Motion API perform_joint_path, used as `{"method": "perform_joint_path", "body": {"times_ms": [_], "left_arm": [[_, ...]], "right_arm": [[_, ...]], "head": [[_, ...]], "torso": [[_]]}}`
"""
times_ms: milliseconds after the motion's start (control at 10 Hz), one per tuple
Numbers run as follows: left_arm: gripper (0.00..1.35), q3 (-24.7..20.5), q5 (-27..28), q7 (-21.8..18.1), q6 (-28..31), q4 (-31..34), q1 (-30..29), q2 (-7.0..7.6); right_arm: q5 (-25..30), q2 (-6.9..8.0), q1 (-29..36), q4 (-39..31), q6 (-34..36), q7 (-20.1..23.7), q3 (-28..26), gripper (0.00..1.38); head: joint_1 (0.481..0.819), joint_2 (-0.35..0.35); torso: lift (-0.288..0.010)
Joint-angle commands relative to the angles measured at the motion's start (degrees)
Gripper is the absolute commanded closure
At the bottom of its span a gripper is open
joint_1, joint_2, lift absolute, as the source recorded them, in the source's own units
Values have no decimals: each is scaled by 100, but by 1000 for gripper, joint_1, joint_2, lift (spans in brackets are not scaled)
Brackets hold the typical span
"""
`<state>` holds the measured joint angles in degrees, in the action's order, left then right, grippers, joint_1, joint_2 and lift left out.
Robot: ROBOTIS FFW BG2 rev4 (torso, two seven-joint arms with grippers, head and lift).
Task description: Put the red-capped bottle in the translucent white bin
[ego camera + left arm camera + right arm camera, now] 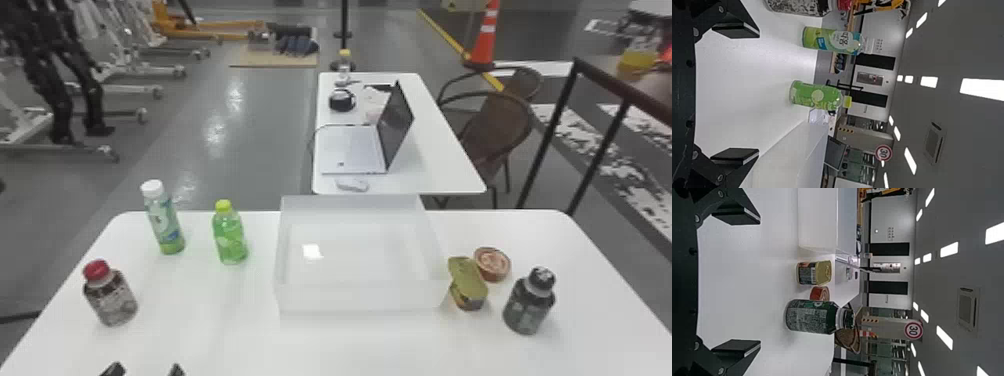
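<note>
The red-capped bottle (111, 296) stands upright at the left of the white table. In the left wrist view the same bottle (799, 6) shows at the picture's edge. The translucent white bin (361, 298) sits at the table's middle, with nothing inside. Two fingertips of my left gripper (144, 371) show at the head view's bottom edge, nearer to me than the bottle. My left gripper (736, 94) is wide open around nothing in its wrist view. My right gripper (736, 283) also stands open and holds nothing, with the bin (817, 219) beyond it.
Between the red-capped bottle and the bin stand a white-capped bottle (164, 220) and a green bottle (230, 239). Right of the bin are a yellow-lidded can (468, 280), a round tin (492, 264) and a dark bottle (529, 302). A laptop (352, 145) lies on the table behind.
</note>
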<state>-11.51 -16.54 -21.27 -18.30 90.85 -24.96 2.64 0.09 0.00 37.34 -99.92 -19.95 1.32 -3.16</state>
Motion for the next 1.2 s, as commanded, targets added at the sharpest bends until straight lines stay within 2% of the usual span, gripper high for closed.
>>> {"method": "perform_joint_path", "body": {"times_ms": [0, 600, 1100], "left_arm": [[229, 0, -7, 0, -6, -6, 9, 0], [229, 17, -25, 0, 11, -50, 52, 0], [229, -79, 81, 105, 64, -428, 597, 18]], "right_arm": [[-9, 5, -8, 16, -9, 0, 9, 182], [-9, 5, -8, 25, -9, 0, 9, 182], [-17, 5, -69, 69, -35, 9, 35, 182]], "head": [[549, 0], [549, 0], [549, 0]], "torso": [[-100], [-100], [-100]]}}
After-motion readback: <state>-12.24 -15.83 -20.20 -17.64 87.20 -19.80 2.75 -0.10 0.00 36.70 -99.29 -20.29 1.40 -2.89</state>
